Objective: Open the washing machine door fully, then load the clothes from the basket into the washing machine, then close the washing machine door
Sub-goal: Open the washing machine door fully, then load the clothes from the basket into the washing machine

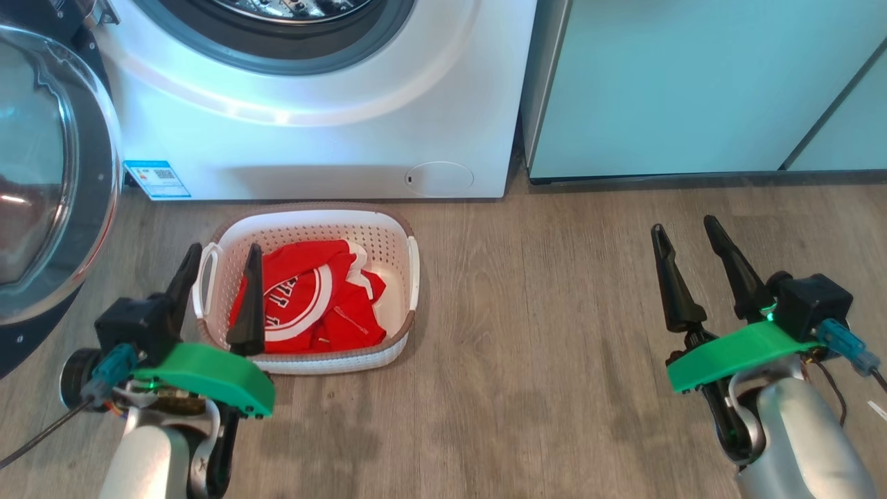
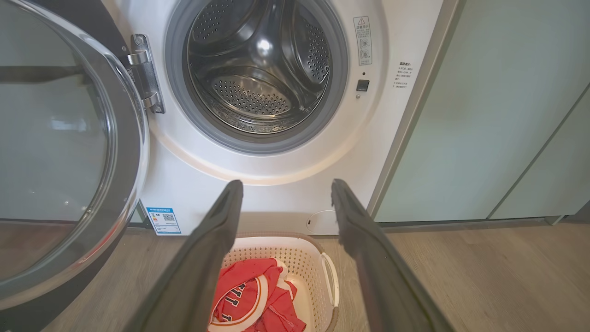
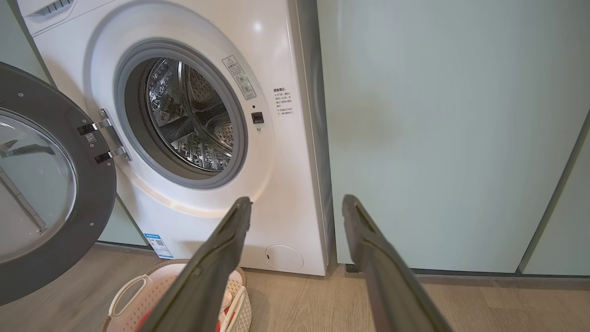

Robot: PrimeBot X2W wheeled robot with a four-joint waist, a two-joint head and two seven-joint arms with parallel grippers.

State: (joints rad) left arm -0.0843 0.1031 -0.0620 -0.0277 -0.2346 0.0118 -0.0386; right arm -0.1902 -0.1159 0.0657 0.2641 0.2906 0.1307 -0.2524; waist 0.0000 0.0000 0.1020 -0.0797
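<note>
At the lower left of the head view, the left pincer (image 1: pixel 224 248) stands wide open and holds nothing, its fingers overlapping the left edge of the basket (image 1: pixel 388 239). At lower right, the right pincer (image 1: pixel 684 225) gapes as wide, also empty, over the floor (image 1: pixel 554 312). The clothes (image 1: pixel 312 305) lie in the basket left of centre, just before the washing machine (image 1: pixel 312 145). The washing machine door (image 1: pixel 90 208) is swung open at far left.

Home laundry corner, by my look: white front-loading washing machine (image 1: pixel 312 138) set beside mint-green cabinet panels (image 1: pixel 693 90), wood-plank floor (image 1: pixel 554 312), basket (image 1: pixel 388 239) of red clothes (image 1: pixel 346 319) before me.
</note>
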